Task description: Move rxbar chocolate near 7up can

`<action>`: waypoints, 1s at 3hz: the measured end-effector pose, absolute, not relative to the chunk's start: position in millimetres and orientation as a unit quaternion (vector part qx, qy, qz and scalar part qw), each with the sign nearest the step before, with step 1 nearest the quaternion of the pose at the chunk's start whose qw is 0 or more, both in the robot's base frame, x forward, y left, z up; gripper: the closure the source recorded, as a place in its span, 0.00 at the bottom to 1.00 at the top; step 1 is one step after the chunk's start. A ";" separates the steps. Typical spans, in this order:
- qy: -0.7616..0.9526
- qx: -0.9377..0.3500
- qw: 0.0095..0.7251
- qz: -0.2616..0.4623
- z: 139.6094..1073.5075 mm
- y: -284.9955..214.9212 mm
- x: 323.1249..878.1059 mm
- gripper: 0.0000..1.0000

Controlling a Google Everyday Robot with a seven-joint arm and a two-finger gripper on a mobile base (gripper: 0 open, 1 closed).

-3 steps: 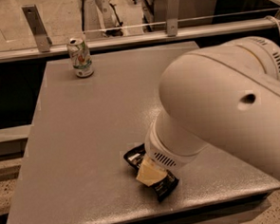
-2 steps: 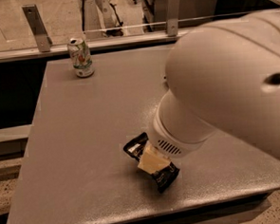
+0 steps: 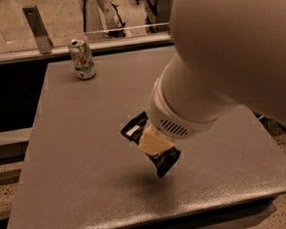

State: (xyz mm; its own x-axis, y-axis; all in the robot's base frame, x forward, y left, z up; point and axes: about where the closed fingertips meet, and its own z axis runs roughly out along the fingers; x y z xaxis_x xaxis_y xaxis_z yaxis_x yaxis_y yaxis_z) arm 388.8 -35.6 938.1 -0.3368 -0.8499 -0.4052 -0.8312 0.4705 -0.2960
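Closest to me, the front edge of the grey table (image 3: 77, 154) runs along the bottom of the frame, and a soft dark shadow (image 3: 146, 180) lies on its surface just below centre. Right above that shadow, at the centre of the frame, I see the gripper (image 3: 153, 141) pinching the rxbar chocolate (image 3: 164, 160) across its middle. A pale finger is pressed over the black wrapper, and both ends of the bar stick out, one toward the upper left and one toward the lower right. The bar is tilted and looks to be off the tabletop, apart from its shadow. The bulky white arm (image 3: 227, 58) fills the right and upper right of the frame and hides the table behind it. Farther back, in the upper left, the 7up can (image 3: 82, 59) stands upright near the far left corner of the table, well apart from the bar. Beyond it, a metal bracket (image 3: 36, 28) rises from a ledge at the top left.
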 end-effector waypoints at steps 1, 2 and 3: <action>0.816 -0.500 0.286 -0.034 944.8 -44.0 421.8 1.00; 0.813 -0.487 0.317 -0.043 944.2 -45.9 487.3 1.00; 0.808 -0.483 0.333 -0.049 920.6 -44.3 569.1 1.00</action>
State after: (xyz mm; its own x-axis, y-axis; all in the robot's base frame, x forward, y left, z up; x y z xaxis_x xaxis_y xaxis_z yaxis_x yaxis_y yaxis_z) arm 569.1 -44.3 920.6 -0.3119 -0.8136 -0.4907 -0.7490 0.5283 -0.3999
